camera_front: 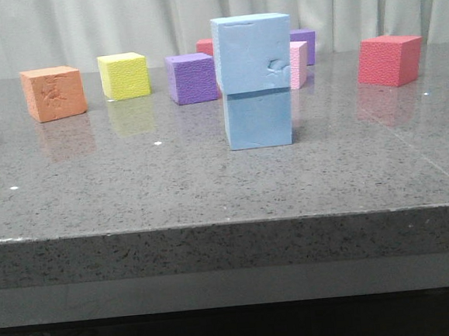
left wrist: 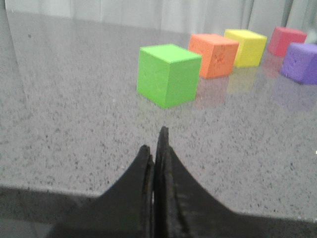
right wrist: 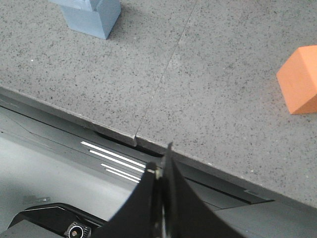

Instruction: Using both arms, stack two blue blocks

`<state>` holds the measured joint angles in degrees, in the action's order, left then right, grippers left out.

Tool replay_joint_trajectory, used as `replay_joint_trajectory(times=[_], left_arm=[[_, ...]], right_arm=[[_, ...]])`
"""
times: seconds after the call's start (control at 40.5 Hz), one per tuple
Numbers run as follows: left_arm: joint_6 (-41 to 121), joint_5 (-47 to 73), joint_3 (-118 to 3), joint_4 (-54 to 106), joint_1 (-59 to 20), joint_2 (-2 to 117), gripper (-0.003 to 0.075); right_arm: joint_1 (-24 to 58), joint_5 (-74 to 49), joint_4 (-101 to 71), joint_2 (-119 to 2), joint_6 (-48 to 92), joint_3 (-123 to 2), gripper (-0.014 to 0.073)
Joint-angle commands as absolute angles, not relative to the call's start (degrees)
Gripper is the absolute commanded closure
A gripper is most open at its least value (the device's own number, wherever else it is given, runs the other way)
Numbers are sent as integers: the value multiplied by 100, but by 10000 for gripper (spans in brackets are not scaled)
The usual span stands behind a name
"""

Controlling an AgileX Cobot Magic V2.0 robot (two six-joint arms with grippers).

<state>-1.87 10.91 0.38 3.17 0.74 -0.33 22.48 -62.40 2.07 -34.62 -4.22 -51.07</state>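
a grey speckled stone table (camera_front: 133,191) runs back to a pale pleated curtain (camera_front: 81,23), its polished top mirroring the cubes. near the middle the two blue blocks are stacked: the dented blue block (camera_front: 252,53) sits on the lower blue block (camera_front: 258,119) (edges slightly offset). behind stand an orange cube (camera_front: 54,93), yellow cube (camera_front: 124,75), purple cube (camera_front: 191,78) and red cube (camera_front: 389,59). the left gripper (left wrist: 156,153) and right gripper (right wrist: 162,168) are both closed, holding nothing, near the table's front edge.
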Motion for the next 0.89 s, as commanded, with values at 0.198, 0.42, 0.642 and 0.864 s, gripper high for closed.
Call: replay_joint_trajectory(times=[0.198,0.42,0.642,0.864], left_arm=[[-99,496,240,231,67,-168,738],[-87,203,240,103,67,-168,738],[-87,77,240,55,-276,-168,738],[-87,0,240,81,-315,-168,738]], right_arm=[[2224,-5939,259,-3472,-415,-5246,663],[2224,-5939,259,-3472,-415,-5246,663],[2224,-5939,259,-3472,-415,-5246,663],[2224,-5939,259,-3472,-415,-5246,663]])
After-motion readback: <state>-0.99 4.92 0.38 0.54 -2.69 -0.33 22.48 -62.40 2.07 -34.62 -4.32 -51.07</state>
